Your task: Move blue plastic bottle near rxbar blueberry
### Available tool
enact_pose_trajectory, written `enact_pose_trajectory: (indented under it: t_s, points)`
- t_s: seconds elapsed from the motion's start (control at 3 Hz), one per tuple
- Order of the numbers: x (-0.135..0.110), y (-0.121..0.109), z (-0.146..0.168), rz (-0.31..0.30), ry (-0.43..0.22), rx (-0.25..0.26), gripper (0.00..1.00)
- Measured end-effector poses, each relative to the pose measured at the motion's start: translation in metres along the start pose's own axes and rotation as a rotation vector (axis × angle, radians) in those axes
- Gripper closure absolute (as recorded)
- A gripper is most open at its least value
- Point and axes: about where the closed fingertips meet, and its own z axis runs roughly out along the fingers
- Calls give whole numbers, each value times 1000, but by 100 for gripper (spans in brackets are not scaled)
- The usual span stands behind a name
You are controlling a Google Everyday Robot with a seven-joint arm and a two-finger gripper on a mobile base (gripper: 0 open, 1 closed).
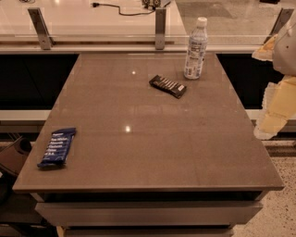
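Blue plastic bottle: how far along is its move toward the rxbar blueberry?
Nothing looks done: the blue plastic bottle stands upright far right, the rxbar blueberry lies near left. Nothing in hand: the end effector hangs beyond the right edge of the table, apart from the bottle. Left: grasp, carry, set down.

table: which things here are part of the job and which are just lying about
Part of the job:
- blue plastic bottle, upright at the far right of the table
- rxbar blueberry, flat at the near left edge
- gripper, off the table's right side, holding nothing

Just lying about:
- black wrapped bar, near the bottle, not touching it
- black cable on the counter behind
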Motion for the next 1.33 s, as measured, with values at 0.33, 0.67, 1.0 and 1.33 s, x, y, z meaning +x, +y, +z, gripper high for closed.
enact_pose_trajectory:
  t_s: [0.33, 0.67, 1.0, 1.33]
  points:
    - [-2, -10, 0, -3, -15, 16, 0]
    - [-5, -35, 5, 9, -41, 43, 0]
    - [-6, -63, 13, 39, -84, 83, 0]
    - [3, -87, 32, 91, -171, 123, 0]
